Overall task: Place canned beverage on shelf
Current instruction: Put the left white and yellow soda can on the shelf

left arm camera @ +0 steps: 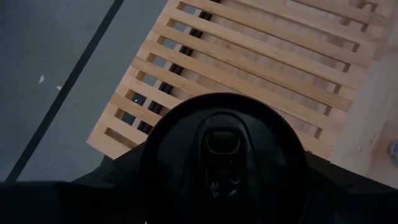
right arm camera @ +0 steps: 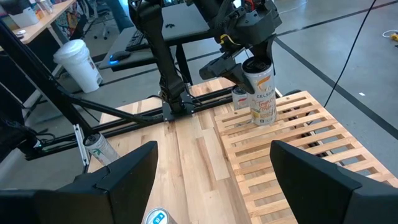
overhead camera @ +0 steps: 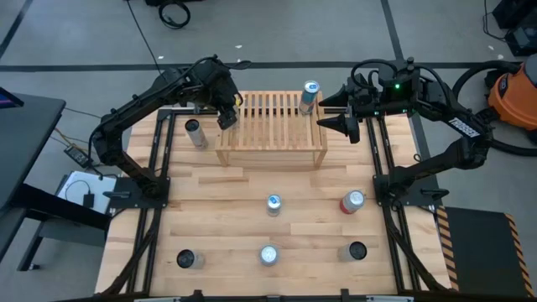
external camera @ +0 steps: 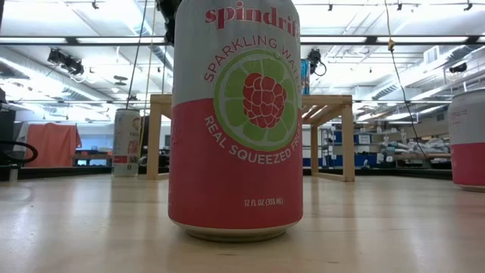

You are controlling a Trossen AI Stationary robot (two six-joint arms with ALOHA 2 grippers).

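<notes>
fingers of the left gripper (right arm camera: pixel 252 59) pinch a pale can (right arm camera: pixel 260 93) from above, upright at the left corner of the shelf (overhead camera: pixel 270 126); i judge it is being set on the slats, held straight so it will not tip. whether its base touches the wood, i cannot tell. another can (overhead camera: pixel 310 97) stands at the far right corner, so the slats between are free. right gripper (overhead camera: pixel 340 123) waits just beside the shelf's right edge, fingers spread and holding nothing. more cans stand on the bench (overhead camera: pixel 310 231).
</notes>
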